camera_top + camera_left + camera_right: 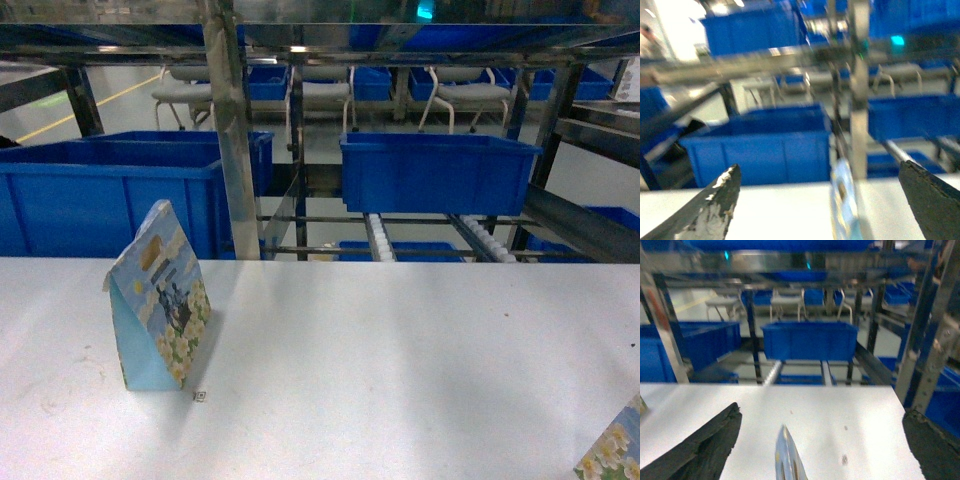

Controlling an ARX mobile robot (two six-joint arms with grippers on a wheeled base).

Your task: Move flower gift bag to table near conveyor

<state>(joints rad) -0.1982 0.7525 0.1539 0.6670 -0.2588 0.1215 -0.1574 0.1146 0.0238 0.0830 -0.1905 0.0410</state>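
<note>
While both tools hang with fingers spread, the flower gift bag (158, 300) stands upright on the table (400, 350).
Ahead of the left tool (820, 200), between its fingers, the bag shows blurred; beyond the right tool (822, 440), the conveyor (440, 238) carries a blue bin (435, 172).

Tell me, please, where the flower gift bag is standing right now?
In the head view the flower gift bag stands upright on the left of the white table, near a tiny black mark.
</note>
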